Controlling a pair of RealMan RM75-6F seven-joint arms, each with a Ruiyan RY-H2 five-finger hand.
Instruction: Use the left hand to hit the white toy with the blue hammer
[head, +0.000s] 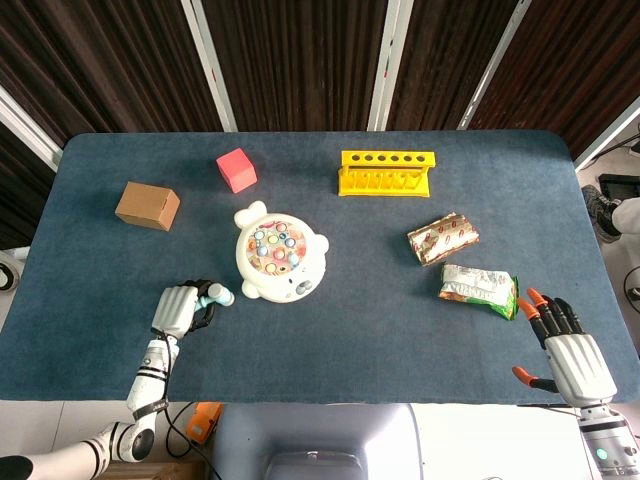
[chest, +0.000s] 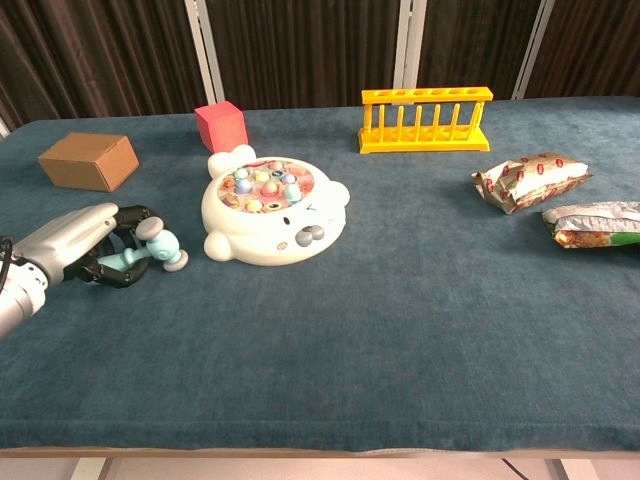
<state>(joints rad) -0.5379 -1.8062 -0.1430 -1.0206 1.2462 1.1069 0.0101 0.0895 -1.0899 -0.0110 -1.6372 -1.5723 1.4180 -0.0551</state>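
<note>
While the left robot hand (chest: 75, 243) grips the blue hammer (chest: 150, 252) beside the white toy (chest: 270, 212), the right robot hand (head: 566, 350) lies spread, holding nothing.

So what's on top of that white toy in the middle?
The white toy carries a round panel of coloured pegs and a printed face. Whatever lies beneath it is hidden.

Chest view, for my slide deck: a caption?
Left hand holds the blue hammer beside the white toy.
</note>
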